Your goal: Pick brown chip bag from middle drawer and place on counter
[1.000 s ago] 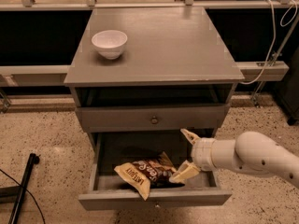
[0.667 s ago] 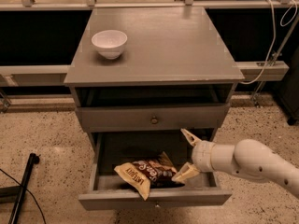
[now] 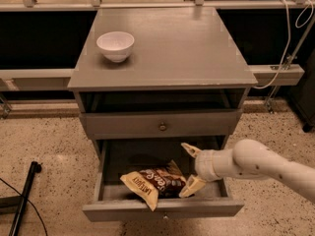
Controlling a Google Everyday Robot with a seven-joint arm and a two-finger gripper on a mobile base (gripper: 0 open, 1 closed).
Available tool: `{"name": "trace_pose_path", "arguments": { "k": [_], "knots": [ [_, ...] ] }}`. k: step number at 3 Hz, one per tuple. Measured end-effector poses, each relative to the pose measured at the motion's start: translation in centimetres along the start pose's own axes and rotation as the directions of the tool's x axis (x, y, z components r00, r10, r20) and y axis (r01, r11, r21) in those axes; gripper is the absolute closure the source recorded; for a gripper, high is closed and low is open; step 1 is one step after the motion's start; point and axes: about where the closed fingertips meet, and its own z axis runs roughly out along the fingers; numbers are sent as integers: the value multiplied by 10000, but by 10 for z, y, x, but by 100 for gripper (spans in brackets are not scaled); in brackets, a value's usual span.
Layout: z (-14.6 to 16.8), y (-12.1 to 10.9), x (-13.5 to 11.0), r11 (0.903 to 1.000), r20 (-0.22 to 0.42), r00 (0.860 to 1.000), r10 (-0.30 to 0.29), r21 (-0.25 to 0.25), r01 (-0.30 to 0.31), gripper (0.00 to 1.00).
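The brown chip bag (image 3: 153, 182) lies in the open middle drawer (image 3: 162, 209), toward its front, with a cream-yellow end hanging near the front edge. My gripper (image 3: 189, 168) reaches into the drawer from the right on a white arm. It is open, with one cream finger (image 3: 189, 149) above and behind the bag and the other (image 3: 191, 187) low against the bag's right end. The bag rests on the drawer floor. The counter (image 3: 182, 43) is the grey top of the cabinet above.
A small white bowl (image 3: 115, 45) stands on the counter's left rear part. A shut drawer front with a round metal knob (image 3: 162, 127) sits above the open drawer. A black pole (image 3: 22, 200) lies on the speckled floor at left. Cables (image 3: 290, 43) hang at right.
The gripper has shifted slightly left toward the bag's right end. The bag and drawer have not moved.
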Motion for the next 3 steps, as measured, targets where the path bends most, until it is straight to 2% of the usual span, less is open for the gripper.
{"name": "trace_pose_path", "arguments": {
  "k": [1,2,3],
  "knots": [
    [51,16,21,9902,-641,9973,-354,-1371,264,16],
    [78,23,32,9835,-754,9963,-421,-1789,280,23],
    [106,19,47,9800,-737,9968,-316,-1983,164,23]
  ]
}}
